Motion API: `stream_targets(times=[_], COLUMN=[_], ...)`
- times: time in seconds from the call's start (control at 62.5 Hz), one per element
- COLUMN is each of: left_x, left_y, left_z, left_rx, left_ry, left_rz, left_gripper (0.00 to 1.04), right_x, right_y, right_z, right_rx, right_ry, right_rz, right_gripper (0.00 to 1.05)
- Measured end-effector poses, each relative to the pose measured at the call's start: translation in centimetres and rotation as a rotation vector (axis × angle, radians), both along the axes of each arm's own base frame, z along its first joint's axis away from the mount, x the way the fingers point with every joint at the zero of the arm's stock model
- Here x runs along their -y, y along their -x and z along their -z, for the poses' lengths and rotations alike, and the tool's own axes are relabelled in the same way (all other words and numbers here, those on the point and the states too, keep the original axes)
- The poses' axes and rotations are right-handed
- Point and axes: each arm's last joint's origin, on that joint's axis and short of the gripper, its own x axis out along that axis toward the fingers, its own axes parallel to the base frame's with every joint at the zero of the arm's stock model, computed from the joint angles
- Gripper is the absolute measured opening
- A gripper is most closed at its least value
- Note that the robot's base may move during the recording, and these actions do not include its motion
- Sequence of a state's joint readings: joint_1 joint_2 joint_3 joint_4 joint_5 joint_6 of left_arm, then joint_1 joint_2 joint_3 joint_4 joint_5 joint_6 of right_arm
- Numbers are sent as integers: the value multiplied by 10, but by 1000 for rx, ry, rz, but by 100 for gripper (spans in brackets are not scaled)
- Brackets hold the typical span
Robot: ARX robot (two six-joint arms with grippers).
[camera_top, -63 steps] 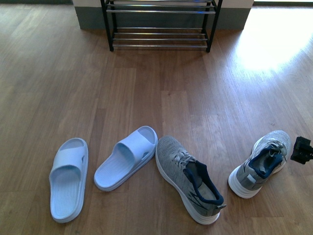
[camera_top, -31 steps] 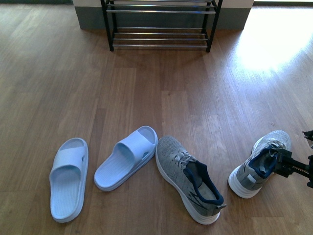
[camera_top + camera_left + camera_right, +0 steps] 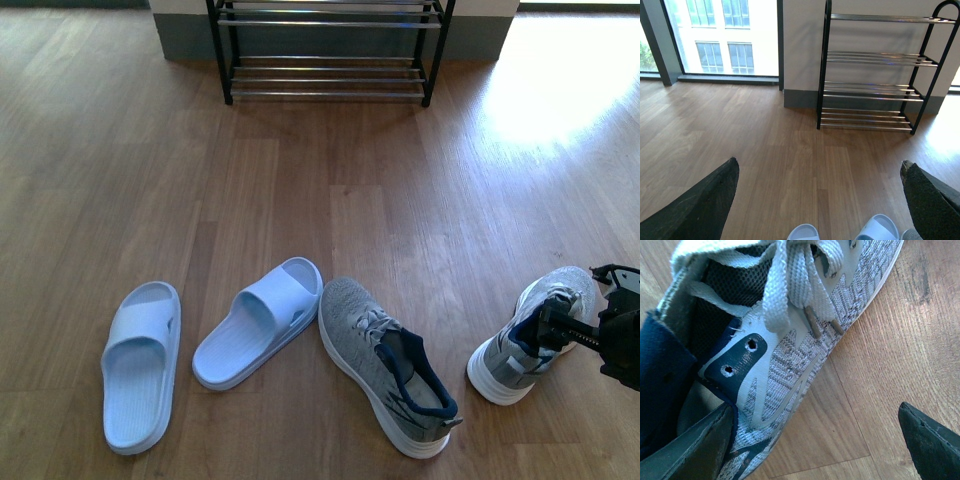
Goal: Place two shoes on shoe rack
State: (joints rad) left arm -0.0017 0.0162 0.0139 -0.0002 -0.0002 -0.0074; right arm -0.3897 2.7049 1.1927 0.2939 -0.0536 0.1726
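REMOTE FEED: On the wooden plank floor [image 3: 300,200], my right claw [image 3: 572,300] reaches in at the edge of the front view. It hangs over the right-hand grey knit sneaker [image 3: 515,355], a shoe with a thick white sole and navy collar, and one dark finger [image 3: 555,325] sits at the shoe's opening. The second grey knit sneaker [image 3: 385,365] lies apart to its left. A pale blue plastic slide [image 3: 258,322] lies just beside that sneaker's toe, and a second pale blue slide [image 3: 140,365] lies further left. Both sneakers rest on the floor, well apart from the black-framed shoe rack with chrome-rod shelves [image 3: 325,70] against the far wall.

The right wrist view shows what the front view cannot. The right claw [image 3: 816,409] is spread wide and grips nothing. One finger [image 3: 695,445] is at the sneaker's [image 3: 790,365] navy-lined side and the other [image 3: 930,440] is over bare boards, with the light grey laces [image 3: 785,285] loose above. I cannot tell whether the near finger touches the knit.

Only the left wrist view shows my left claw [image 3: 820,165], which is also spread wide and holds nothing. It faces the rack [image 3: 875,75], seen here with four tiers. A tall window [image 3: 720,35] stands beside the rack, and both slides' tips show between the fingers.
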Motion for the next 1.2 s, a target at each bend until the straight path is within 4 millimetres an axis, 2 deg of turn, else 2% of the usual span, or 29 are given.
stream_targets(times=[0.16,0.352,0.528,0.688,0.831,0.991,1.199], left_x=[0,0,0,0,0,0,0], left_y=[0,0,0,0,0,0,0], left_z=[0,0,0,0,0,0,0], left_rx=[0,0,0,0,0,0,0], left_ry=[0,0,0,0,0,0,0], left_rz=[0,0,0,0,0,0,0], left_gripper=[95,95,95,95,95,95,95], right_x=[-2,-8,-10,-7,-3,2,4], right_y=[8,7,3,1,-7,-10,-14], right_z=[-21,-30,-19,6,21,28,29], right_rx=[40,58,25,-25,-28,-35,-24], right_ry=[-1,4,27,38,36,32,38], right_rz=[-12,-32,-34,-20,-10,-2,-3], right_gripper=[96,96,96,96,96,95,53])
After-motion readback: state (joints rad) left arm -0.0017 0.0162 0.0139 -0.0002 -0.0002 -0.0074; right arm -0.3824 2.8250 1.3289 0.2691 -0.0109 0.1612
